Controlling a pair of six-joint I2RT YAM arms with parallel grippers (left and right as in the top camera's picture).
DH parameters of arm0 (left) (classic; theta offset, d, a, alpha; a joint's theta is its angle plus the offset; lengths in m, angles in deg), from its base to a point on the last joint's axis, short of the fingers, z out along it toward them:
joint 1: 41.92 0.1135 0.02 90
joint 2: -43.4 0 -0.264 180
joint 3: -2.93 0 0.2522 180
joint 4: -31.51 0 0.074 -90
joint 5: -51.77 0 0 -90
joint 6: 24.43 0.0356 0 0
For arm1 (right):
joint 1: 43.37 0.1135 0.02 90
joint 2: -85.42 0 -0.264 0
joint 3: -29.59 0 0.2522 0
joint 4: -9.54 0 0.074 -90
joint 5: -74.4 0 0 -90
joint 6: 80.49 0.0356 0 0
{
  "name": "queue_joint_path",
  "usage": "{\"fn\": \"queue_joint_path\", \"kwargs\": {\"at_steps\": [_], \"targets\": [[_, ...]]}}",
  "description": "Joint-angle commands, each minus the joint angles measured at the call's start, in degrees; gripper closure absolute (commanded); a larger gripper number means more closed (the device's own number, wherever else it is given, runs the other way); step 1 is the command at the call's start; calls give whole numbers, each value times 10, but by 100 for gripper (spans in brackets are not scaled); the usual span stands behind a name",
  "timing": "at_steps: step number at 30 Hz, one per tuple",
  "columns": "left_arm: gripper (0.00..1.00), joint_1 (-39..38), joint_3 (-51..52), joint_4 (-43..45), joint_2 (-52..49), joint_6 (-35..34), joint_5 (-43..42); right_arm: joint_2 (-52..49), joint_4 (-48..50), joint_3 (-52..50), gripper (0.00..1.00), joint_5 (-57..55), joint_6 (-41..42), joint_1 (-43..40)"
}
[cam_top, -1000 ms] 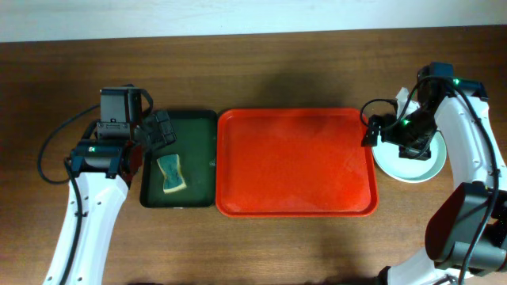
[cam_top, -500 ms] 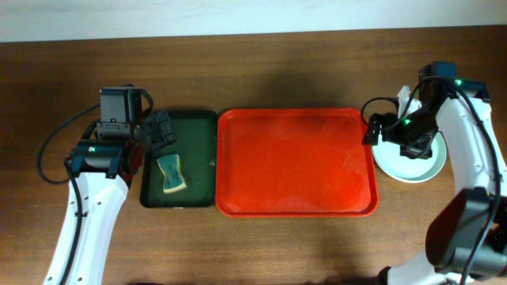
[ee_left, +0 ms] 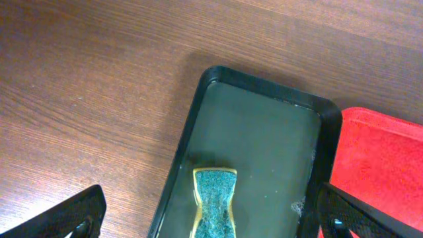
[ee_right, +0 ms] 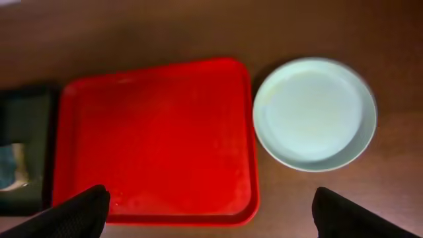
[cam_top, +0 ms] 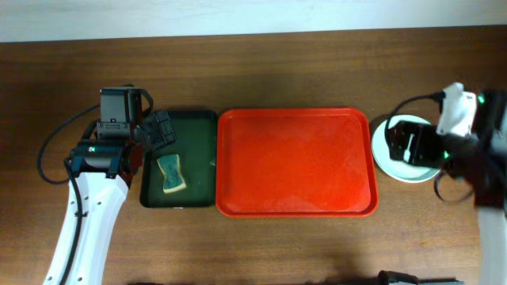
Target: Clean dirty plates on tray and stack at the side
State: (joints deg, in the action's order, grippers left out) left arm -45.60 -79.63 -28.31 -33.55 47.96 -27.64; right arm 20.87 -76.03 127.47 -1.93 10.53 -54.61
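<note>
Evidently the closing stage of the task. The tray (cam_top: 293,162), red and raised at the rim, lies at the middle of the bench (cam_top: 277,71) with nothing on it. The plates (ee_right: 314,112) sit on the bench just beside the tray's right edge, apart from it. Only the top plate shows, pale mint and free of visible smears. How many lie beneath it cannot be told from either view.

The right gripper (cam_top: 408,142) hangs over the plates with its jaws spread as wide as they go and nothing between them. The left gripper (cam_top: 161,129), equally wide and empty, hovers over the left side of the dark green tray (cam_top: 198,131), where the sponge (cam_top: 170,173) lies.

The step in hand is judged to be the right arm's retreat from the stack. To do it well, the arm should rise straight up before travelling sideways, so that no finger catches the top plate's rim and slides the stack toward the tray. The jaws are best kept wide during the lift. A look from the wrist view would confirm the rims sit concentric. The left arm need only stay clear of the sponge.
</note>
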Motion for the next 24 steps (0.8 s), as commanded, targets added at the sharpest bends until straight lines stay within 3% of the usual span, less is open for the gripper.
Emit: {"fn": "queue_joint_path", "kwargs": {"at_steps": [1, 7, 16, 24], "targets": [[1, 1, -5, 1, -2, 3, 8, 68, 0, -1, 2, 7, -6, 59], [1, 1, -5, 1, -2, 3, 8, 186, 0, -1, 1, 7, -6, 163], [1, 1, -5, 1, -2, 3, 8, 346, -1, -1, 2, 7, -6, 166], [1, 1, -5, 1, -2, 3, 8, 509, 93, -63, 2, -34, -103, 164]]}}
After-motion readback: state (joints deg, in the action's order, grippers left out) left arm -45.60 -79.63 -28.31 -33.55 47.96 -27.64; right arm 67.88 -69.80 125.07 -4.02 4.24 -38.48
